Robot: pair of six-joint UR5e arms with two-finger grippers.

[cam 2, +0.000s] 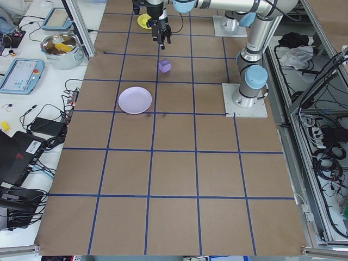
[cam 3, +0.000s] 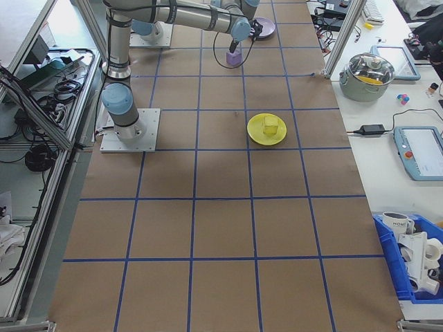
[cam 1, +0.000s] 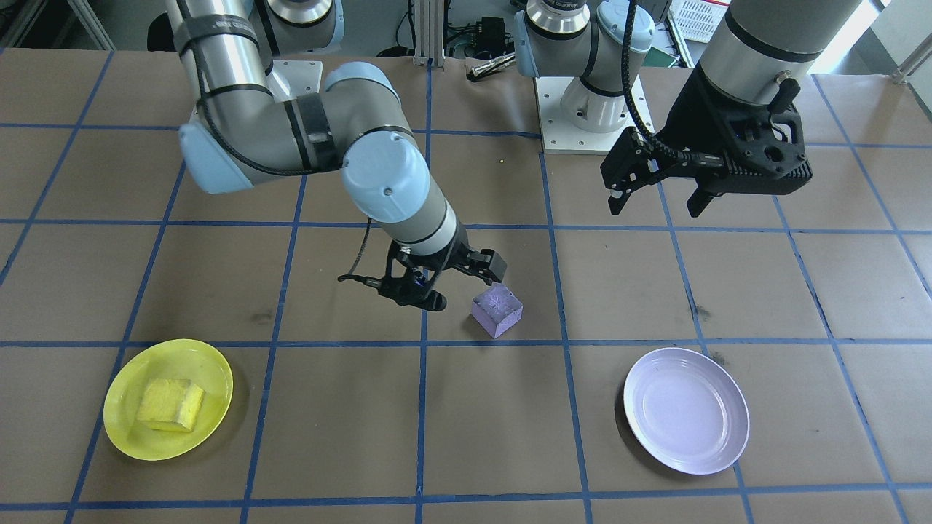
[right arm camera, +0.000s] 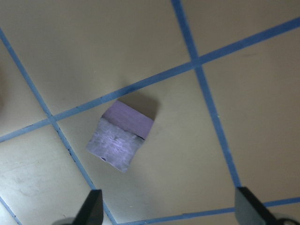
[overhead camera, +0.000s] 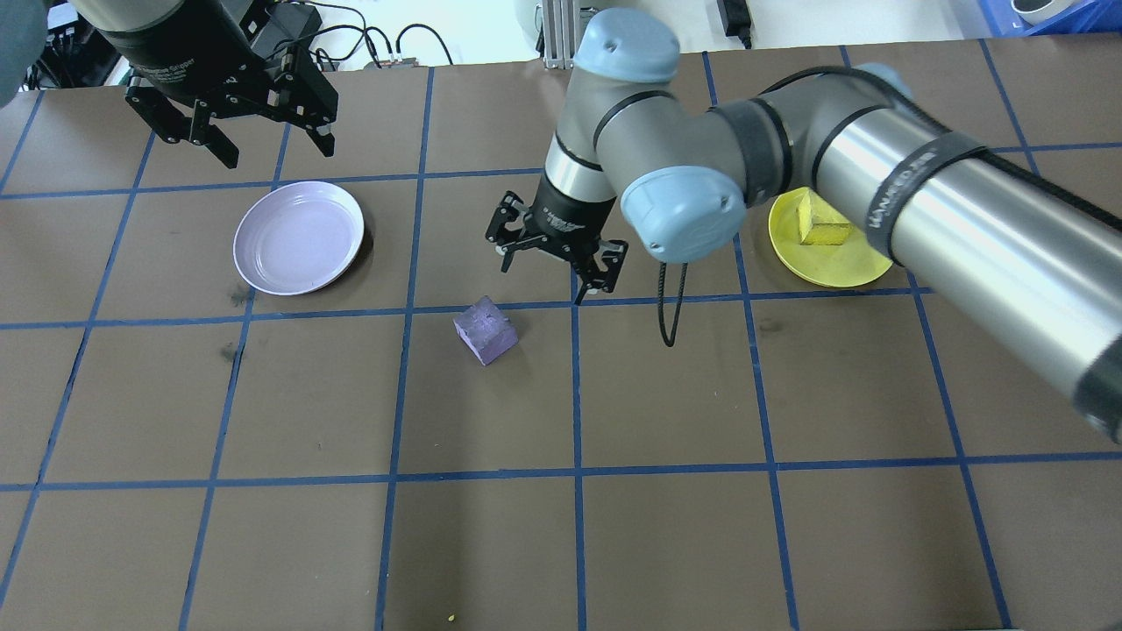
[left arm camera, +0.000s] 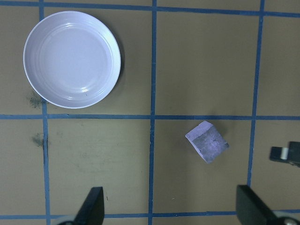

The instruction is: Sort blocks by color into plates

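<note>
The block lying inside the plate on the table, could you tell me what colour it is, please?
Yellow, like the yellow plate that holds the block; the exterior front-facing view shows it best.

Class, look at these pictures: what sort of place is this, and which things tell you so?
Most likely a robotics lab: two arms bolted to a table with a taped blue grid, control tablets and loose cables alongside, and a metal equipment frame.

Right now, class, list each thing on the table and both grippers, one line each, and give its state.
Yellow block: lying in the yellow plate.
Yellow plate: holds the yellow block.
Purple block: on the table, in no plate, not gripped.
Lavender plate: empty.
Right gripper: open, fingers raised near the purple block, holding nothing.
Left gripper: open, raised near the lavender plate, holding nothing.
</note>
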